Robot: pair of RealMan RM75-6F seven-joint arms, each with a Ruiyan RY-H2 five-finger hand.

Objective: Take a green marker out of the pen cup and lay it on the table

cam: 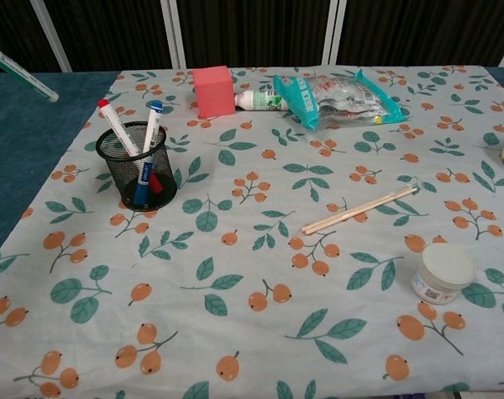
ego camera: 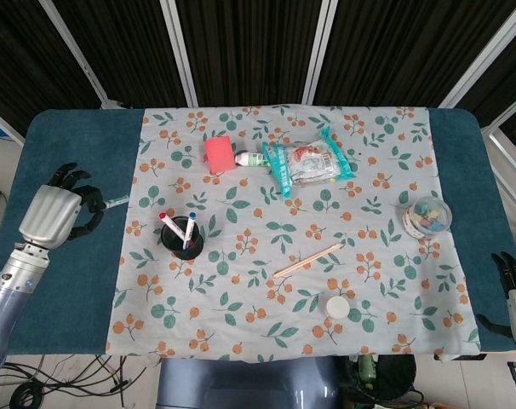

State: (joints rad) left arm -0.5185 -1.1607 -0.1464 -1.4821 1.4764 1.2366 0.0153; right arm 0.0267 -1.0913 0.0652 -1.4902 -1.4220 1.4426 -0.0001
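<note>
My left hand (ego camera: 60, 213) hangs over the blue table's left side and grips the green marker (ego camera: 116, 202), whose tip pokes out toward the cloth. In the chest view only the marker (cam: 21, 74) shows, slanting in the air at the far left. The black mesh pen cup (ego camera: 185, 239) (cam: 137, 165) stands on the floral cloth with a red-capped and a blue-capped marker inside. My right hand (ego camera: 514, 290) hovers over the table's front right corner, fingers apart and holding nothing.
On the cloth lie a pink block (ego camera: 217, 154), a snack bag (ego camera: 309, 165) with a small bottle beside it, wooden chopsticks (ego camera: 307, 259), a white jar (ego camera: 337, 308) and a clear round container (ego camera: 428, 215). Bare blue table (ego camera: 71, 281) flanks the cloth.
</note>
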